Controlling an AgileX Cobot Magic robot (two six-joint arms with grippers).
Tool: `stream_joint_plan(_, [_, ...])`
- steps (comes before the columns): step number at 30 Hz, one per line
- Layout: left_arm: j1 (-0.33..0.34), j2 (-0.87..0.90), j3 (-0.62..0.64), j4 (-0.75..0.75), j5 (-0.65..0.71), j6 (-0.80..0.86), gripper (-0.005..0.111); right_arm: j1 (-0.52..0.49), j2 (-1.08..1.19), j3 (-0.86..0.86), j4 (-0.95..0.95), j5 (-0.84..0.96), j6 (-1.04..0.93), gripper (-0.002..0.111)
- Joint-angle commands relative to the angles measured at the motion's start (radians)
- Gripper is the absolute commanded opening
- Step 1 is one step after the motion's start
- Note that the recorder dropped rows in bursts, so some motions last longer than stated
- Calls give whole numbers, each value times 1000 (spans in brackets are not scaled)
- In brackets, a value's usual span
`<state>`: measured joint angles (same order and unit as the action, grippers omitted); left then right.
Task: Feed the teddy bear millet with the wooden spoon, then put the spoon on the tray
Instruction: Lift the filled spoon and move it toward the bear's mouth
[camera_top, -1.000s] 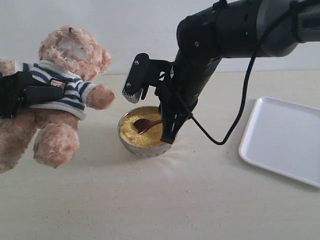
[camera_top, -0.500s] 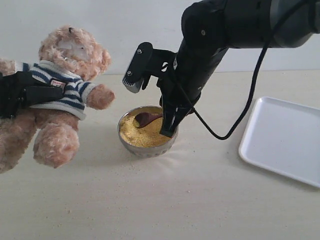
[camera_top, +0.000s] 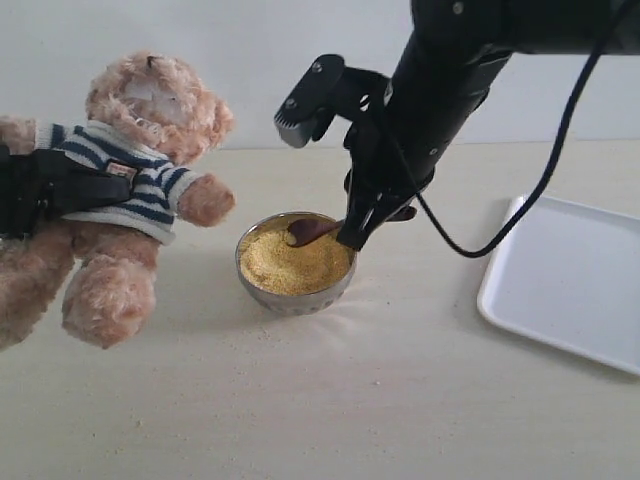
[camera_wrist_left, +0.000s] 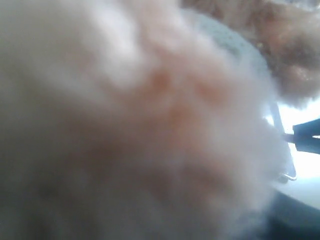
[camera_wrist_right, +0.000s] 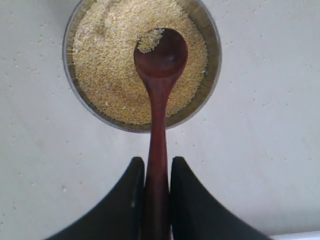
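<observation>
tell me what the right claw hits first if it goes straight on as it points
The right claw likely meets the near rim of the metal bowl, but the wooden spoon it grips reaches the millet sooner; depth unclear.

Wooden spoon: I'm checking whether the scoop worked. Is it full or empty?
Nearly empty. In the right wrist view the wooden spoon carries only a small clump of millet at its tip; the rest of its bowl is bare wood.

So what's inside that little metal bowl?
Yellow millet fills the metal bowl, hiding its bottom. The wooden spoon, held over it by the right gripper, carries a few grains.
</observation>
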<state>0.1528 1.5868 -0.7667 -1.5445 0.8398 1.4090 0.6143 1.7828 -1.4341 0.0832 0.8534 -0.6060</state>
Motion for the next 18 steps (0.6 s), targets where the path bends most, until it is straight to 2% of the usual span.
stream_joint_plan(1, [4, 11, -1, -14, 37, 6, 5, -69, -65, -4, 124, 13, -70, 0])
stream_joint_plan(7, [4, 106, -1, -19, 102, -119, 5, -86, -131, -4, 192, 30, -114, 0])
stream_joint_plan(18, [4, 132, -1, 23, 19, -199, 5, -73, -165, -40, 366, -125, -192, 0])
